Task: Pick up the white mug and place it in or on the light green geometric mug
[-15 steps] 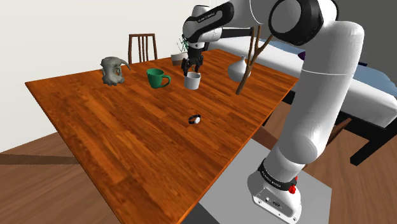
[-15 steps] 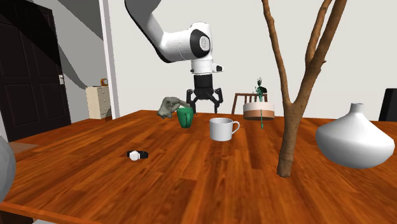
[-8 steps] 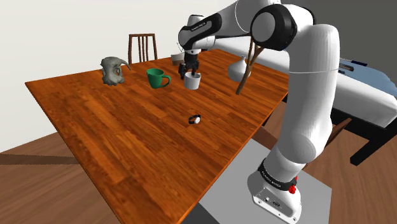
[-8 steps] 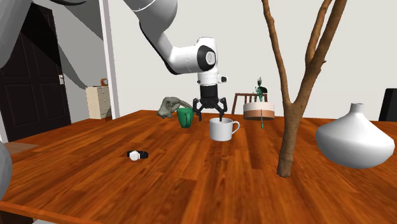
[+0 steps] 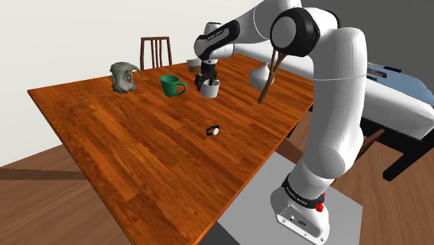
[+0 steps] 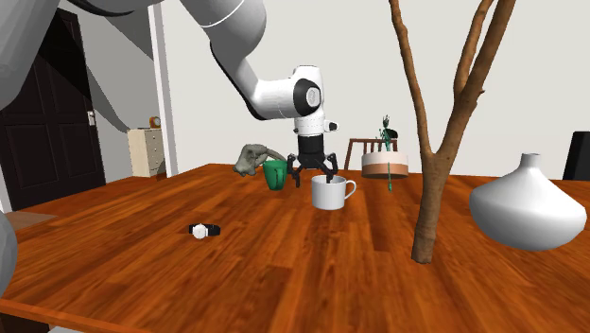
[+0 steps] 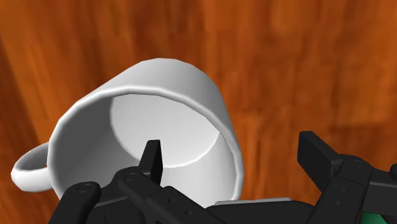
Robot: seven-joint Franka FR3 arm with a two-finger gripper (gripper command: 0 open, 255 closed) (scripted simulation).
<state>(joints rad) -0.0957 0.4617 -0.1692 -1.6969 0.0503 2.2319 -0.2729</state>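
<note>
Lowered end effector [image 6: 311,175] open astride white mug [image 6: 330,195] rim, one finger inside, nothing gripped

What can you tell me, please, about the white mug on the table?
The white mug is plain, smooth and empty, with one loop handle toward the second exterior view's right. It stands upright on the wooden table, apart from the green mug. The open claw straddles its wall, one finger inside, one outside, not clasping it.
</note>
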